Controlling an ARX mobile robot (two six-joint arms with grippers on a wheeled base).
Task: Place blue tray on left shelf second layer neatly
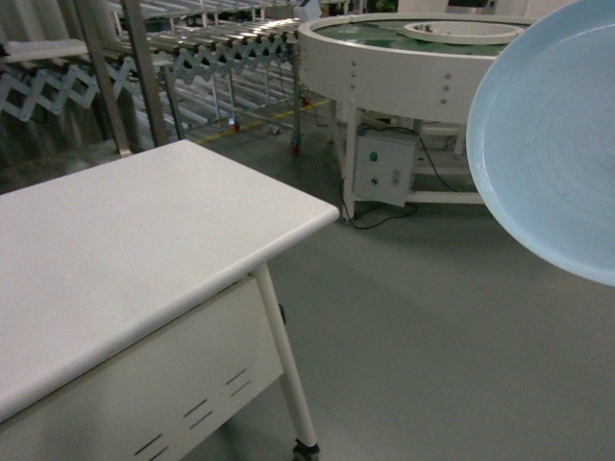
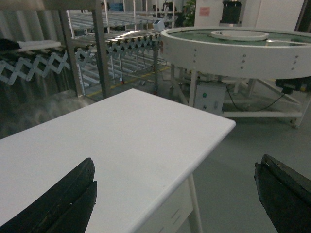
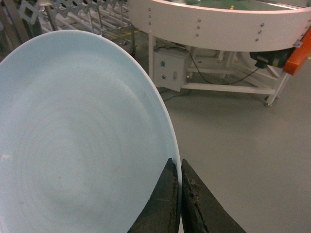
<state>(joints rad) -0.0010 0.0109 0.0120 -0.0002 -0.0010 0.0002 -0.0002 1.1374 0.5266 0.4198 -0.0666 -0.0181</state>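
Observation:
The blue tray (image 1: 553,144) is held up in the air at the right edge of the head view, tilted on edge. In the right wrist view the blue tray (image 3: 77,141) fills the left half, and my right gripper (image 3: 179,167) is shut on its rim, one finger on each side. My left gripper (image 2: 175,187) hangs open above the white table's (image 2: 126,141) front edge, nothing between its fingers (image 2: 73,194). The left shelf (image 1: 135,67), a steel rack with posts, stands at the back left beyond the table.
A white table (image 1: 125,250) on castors fills the lower left. A round white conveyor table (image 1: 404,58) with a control box (image 1: 382,168) stands at the back right. An extendable roller conveyor (image 1: 240,48) runs behind. Grey floor lies between them.

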